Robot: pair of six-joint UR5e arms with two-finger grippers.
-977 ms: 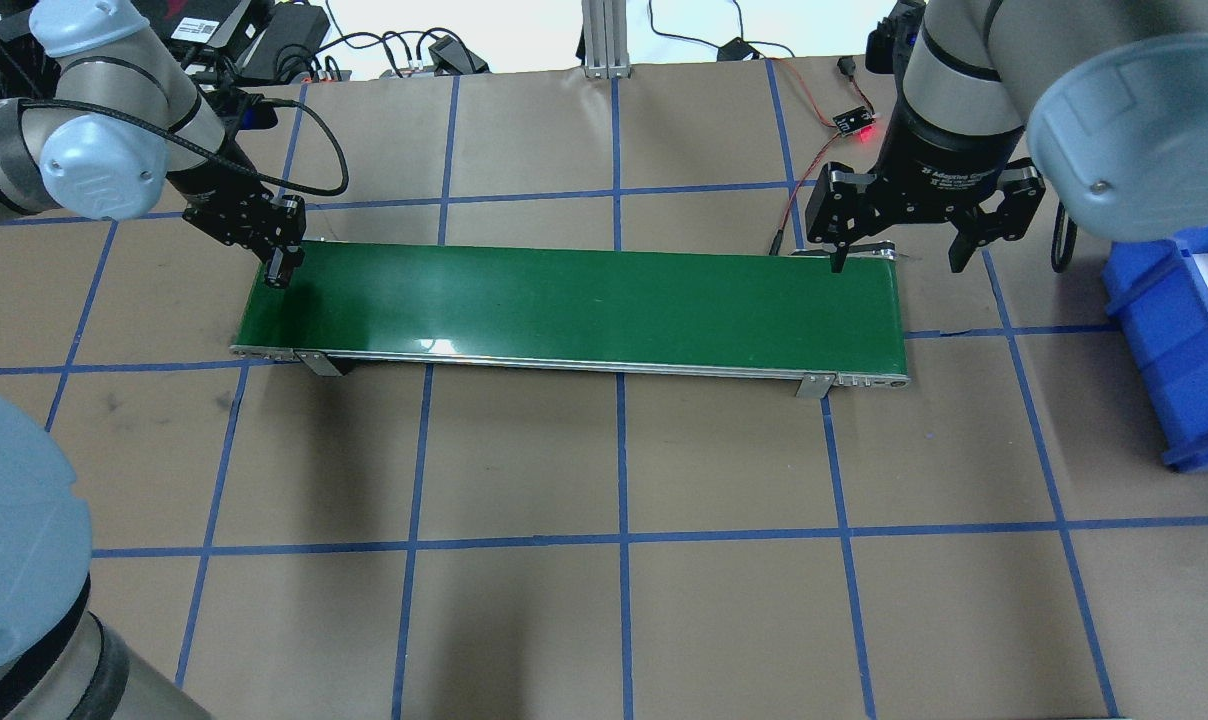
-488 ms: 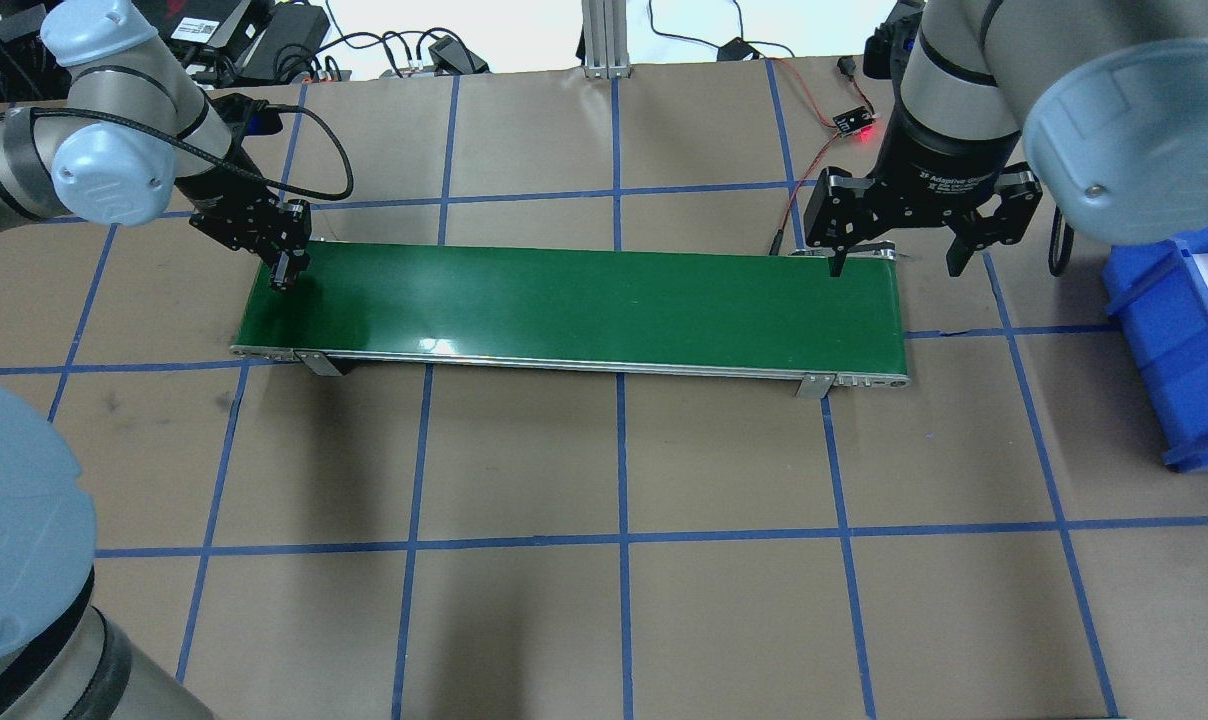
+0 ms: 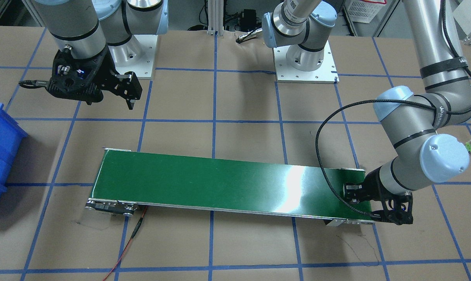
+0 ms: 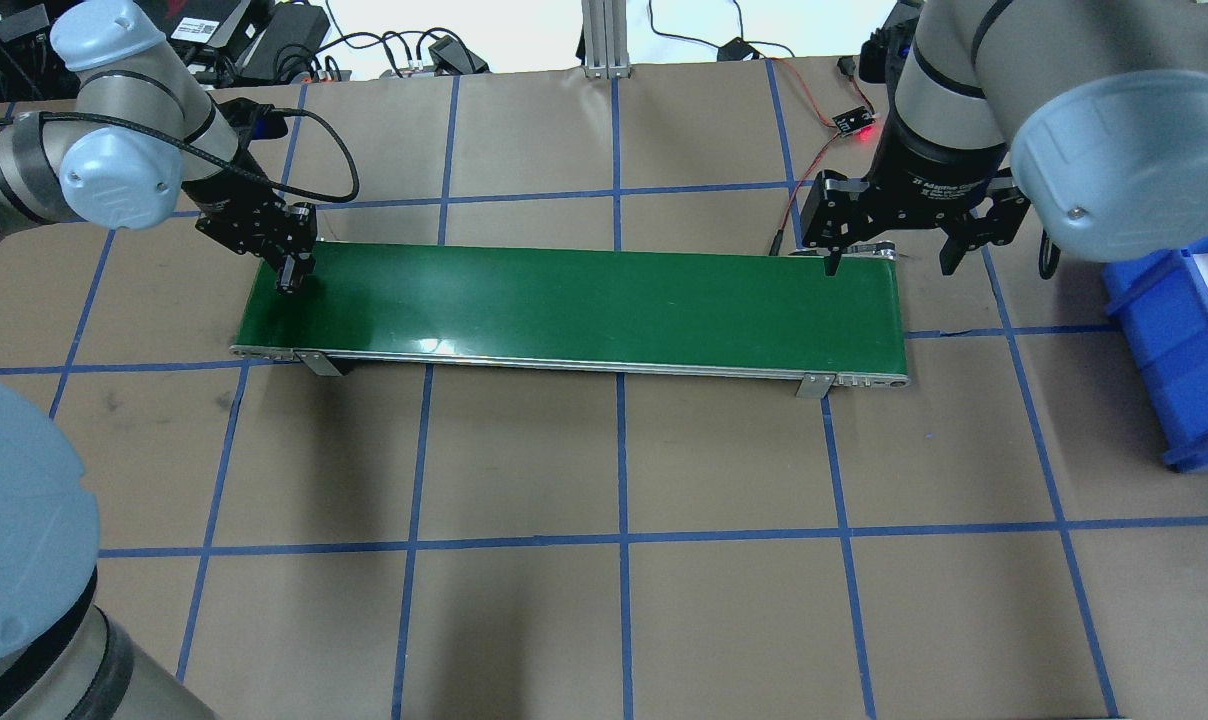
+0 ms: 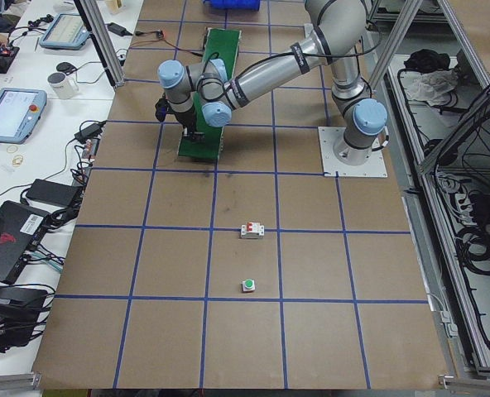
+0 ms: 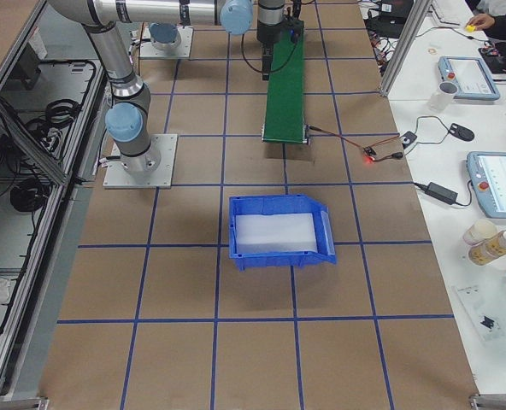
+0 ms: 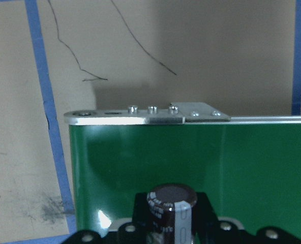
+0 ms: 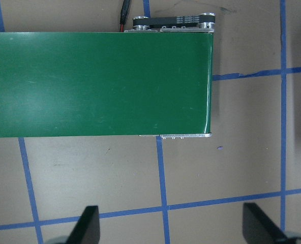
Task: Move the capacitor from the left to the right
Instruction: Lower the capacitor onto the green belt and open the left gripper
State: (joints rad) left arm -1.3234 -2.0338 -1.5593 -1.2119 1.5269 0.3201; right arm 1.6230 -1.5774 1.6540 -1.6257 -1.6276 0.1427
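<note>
hovering over the left end of the green conveyor belt (image 4: pixel 584 300), the left gripper (image 4: pixel 292 272) is clamped on the capacitor (image 7: pixel 172 204), a stubby dark cylinder with a pale stripe down its side. in the left wrist view it stands upright between the black fingers (image 7: pixel 204 203), with the belt's green surface spread out behind it and the belt's metal end rail beyond that. whether its base touches the belt cannot be told. from overhead, the gripper's tip sits near the belt's far edge, close to the left corner. the right gripper (image 4: pixel 890 262) hangs at the opposite end of the belt, by its far edge, with its fingers spread wide apart and nothing between them. the right wrist view shows both fingertips over bare brown table (image 4: pixel 604 600), with the belt's right end just ahead of them. a blue bin (image 4: pixel 1164 350) with something white inside sits on the table to the right of the belt, well apart from it. seen from the left end of the table, a white breaker (image 5: pixel 252 230) and a green-capped button (image 5: pixel 248 285) lie on the table, well away from the belt.
</note>
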